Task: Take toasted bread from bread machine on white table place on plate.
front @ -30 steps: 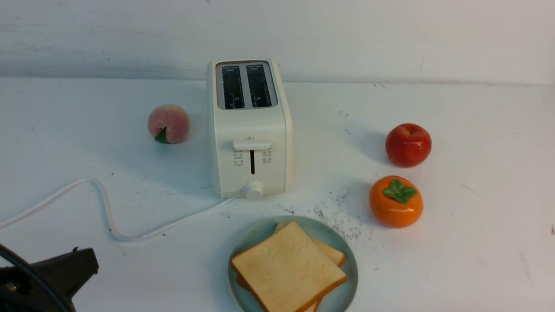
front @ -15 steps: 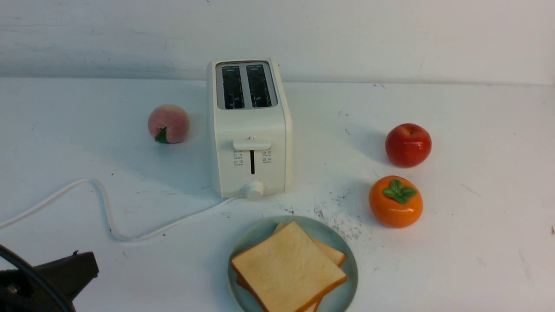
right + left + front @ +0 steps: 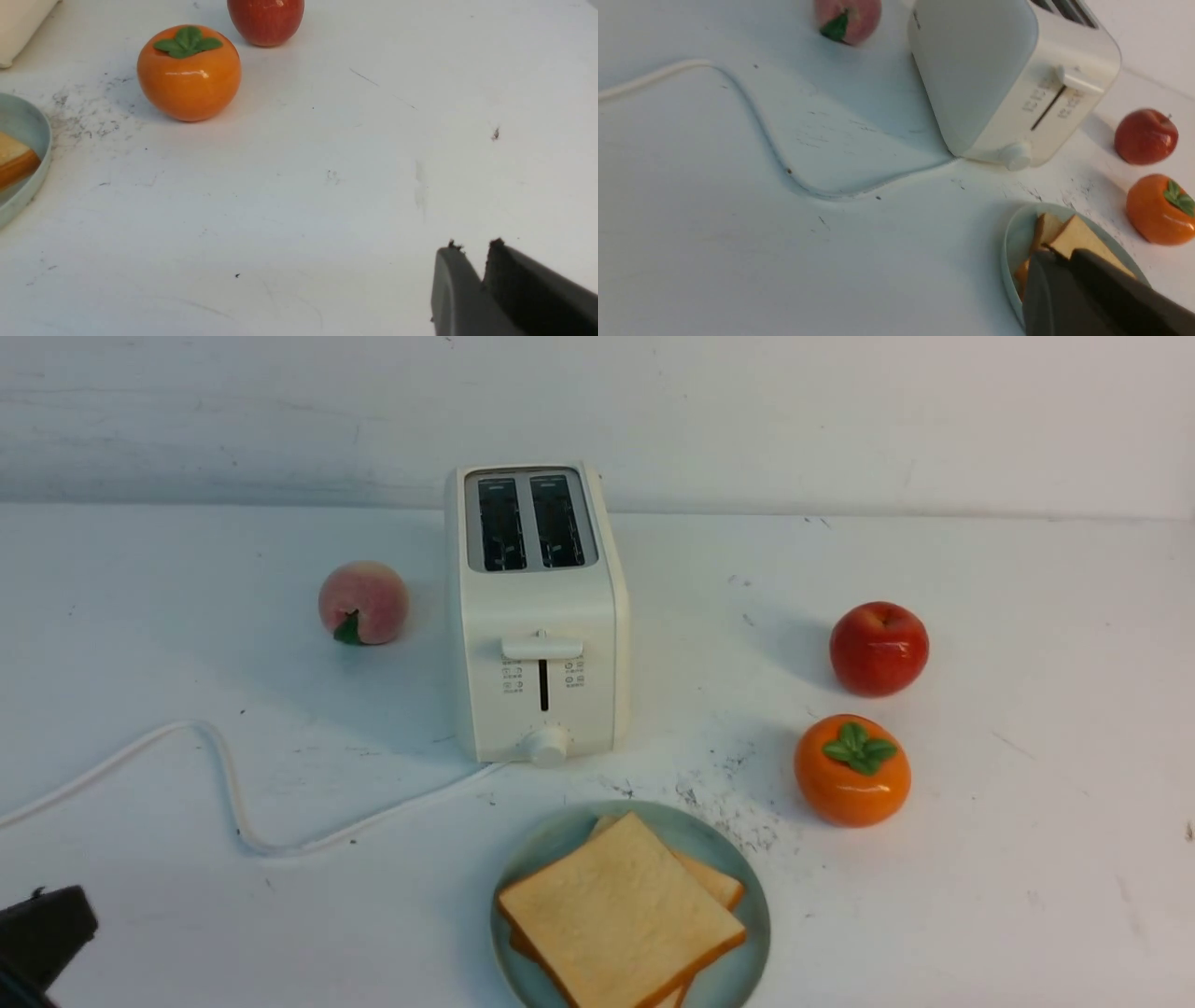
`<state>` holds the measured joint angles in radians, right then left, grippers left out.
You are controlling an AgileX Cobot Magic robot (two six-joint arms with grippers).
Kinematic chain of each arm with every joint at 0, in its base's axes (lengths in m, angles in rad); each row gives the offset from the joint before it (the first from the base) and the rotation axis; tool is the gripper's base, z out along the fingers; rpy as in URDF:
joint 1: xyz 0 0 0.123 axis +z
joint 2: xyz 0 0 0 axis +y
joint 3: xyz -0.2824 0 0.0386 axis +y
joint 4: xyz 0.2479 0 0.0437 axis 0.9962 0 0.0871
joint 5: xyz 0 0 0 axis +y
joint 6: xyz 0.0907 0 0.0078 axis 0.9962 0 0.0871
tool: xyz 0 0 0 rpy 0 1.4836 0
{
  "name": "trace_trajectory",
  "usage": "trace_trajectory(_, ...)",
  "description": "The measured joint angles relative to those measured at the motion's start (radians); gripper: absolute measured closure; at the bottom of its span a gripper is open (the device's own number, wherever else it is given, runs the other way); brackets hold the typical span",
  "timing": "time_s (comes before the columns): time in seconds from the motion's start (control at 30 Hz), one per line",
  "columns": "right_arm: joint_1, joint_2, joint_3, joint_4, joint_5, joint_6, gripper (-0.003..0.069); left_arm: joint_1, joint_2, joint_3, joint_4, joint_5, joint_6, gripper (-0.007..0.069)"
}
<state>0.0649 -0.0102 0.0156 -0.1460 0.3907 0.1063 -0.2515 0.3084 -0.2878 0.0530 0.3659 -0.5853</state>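
The white bread machine [image 3: 540,616] stands mid-table on the white table [image 3: 1027,756], and both its slots look dark and empty. In front of it the mint-green plate [image 3: 551,845] carries two stacked slices of toasted bread [image 3: 621,915], the lower one peeking out at the right. My left gripper [image 3: 56,919] shows only as a black tip in the front view's lower left corner. In the left wrist view the left gripper [image 3: 1058,255] is shut and empty, with plate [image 3: 1011,238] and bread [image 3: 1078,235] behind it. My right gripper [image 3: 474,249] hovers over bare table, its tips narrowly apart with nothing between them.
A peach [image 3: 363,602] lies left of the bread machine. A red apple [image 3: 878,648] and an orange persimmon [image 3: 852,770] sit to the right. The white cord [image 3: 233,803] snakes from the machine's base across the left side of the table.
In the front view my left gripper has drawn back toward the lower left corner, so less of it shows. Bread, plate and bread machine have not moved.
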Motion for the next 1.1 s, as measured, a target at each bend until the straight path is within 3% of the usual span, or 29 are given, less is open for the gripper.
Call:
trace_trajectory(0.2,0.000,0.000,0.000,0.000,0.000,0.000,0.0542,0.179,-0.240,0.215,-0.021,-0.023,0.002,0.0586)
trace_trajectory(0.33,0.000,0.000,-0.001,0.000,0.001,0.000,0.0538,0.238,-0.312,0.310,-0.021,0.000,0.007,0.0582)
trace_trajectory(0.57,-0.001,0.000,-0.001,0.000,0.002,0.000,0.0531,0.206,-0.318,0.318,-0.022,0.020,0.091,0.0572)
trace_trajectory(1.1,-0.001,0.000,-0.001,-0.001,0.002,0.000,0.0522,0.118,-0.318,0.318,-0.024,0.022,0.100,0.0568)
